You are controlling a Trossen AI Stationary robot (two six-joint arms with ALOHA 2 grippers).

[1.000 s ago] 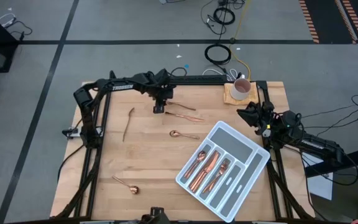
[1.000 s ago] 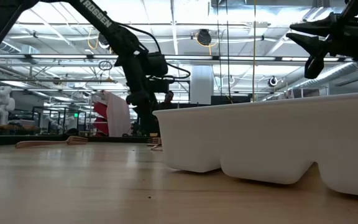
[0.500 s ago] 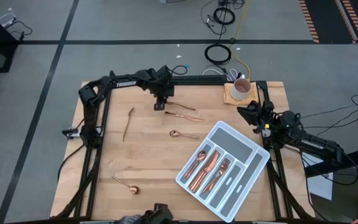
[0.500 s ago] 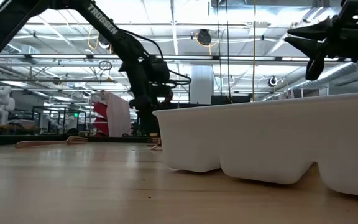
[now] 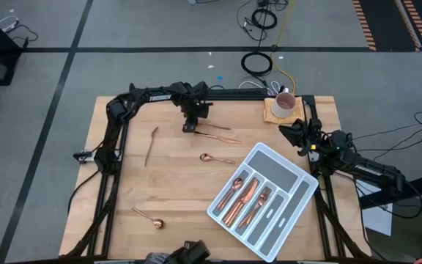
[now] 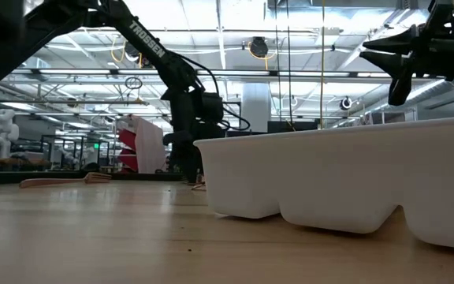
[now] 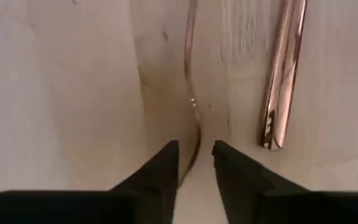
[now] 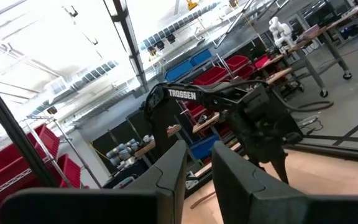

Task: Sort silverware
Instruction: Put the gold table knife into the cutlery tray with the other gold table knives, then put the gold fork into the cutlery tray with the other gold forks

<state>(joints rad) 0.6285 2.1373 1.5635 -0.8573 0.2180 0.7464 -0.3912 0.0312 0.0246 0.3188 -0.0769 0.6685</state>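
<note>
Progress: several copper pieces already lie in the slots of the tray (image 5: 293, 174) at lower right. Loose silverware left on the counter (image 5: 174, 191): a side-by-side pair (image 5: 215, 133) at upper centre, a spoon (image 5: 215, 158) mid-frame, a fork (image 5: 151, 144) at left, another spoon (image 5: 149, 217) at lower left.

My left pincer (image 7: 196, 163) straddles one handle, fingers narrowly parted, not yet clamped. That piece's long axis runs left-right, slightly diagonal.

My right pincer (image 5: 287, 130) waits at right, empty, fingers narrowly apart.

Two loose spoons (image 5: 217, 158), one fork (image 5: 151, 145), two side-by-side pieces (image 5: 215, 133), one divided tray (image 5: 291, 174), one mug (image 5: 285, 103)
</note>
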